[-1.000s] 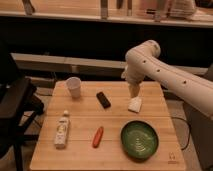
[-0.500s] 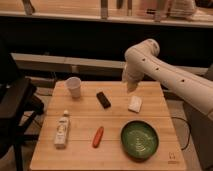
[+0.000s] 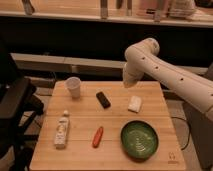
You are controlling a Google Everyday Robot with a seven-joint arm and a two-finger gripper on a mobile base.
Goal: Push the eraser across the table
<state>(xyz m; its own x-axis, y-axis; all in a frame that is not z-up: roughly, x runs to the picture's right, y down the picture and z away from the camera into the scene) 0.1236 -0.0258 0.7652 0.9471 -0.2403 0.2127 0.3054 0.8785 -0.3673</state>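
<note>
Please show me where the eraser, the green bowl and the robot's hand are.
eraser (image 3: 103,99), camera view, middle of its black top.
green bowl (image 3: 139,140), camera view, bare inside bottom.
hand (image 3: 130,83), camera view, lower tip of the arm, over the far edge of the table (image 3: 80,155).

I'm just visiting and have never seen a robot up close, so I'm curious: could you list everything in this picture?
table: 1, light wood, centre of view
cup: 1, white, rear left of table
eraser: 1, black, rear middle, right of the cup
flat piece: 1, white, right of the eraser
bottle: 1, pale with label, front left
stick: 1, orange-red, front middle
bowl: 1, green, front right
arm: 1, white, reaching in from the right
hand: 1, white, shut, at the arm's tip above the table's rear, apart from the eraser
</note>
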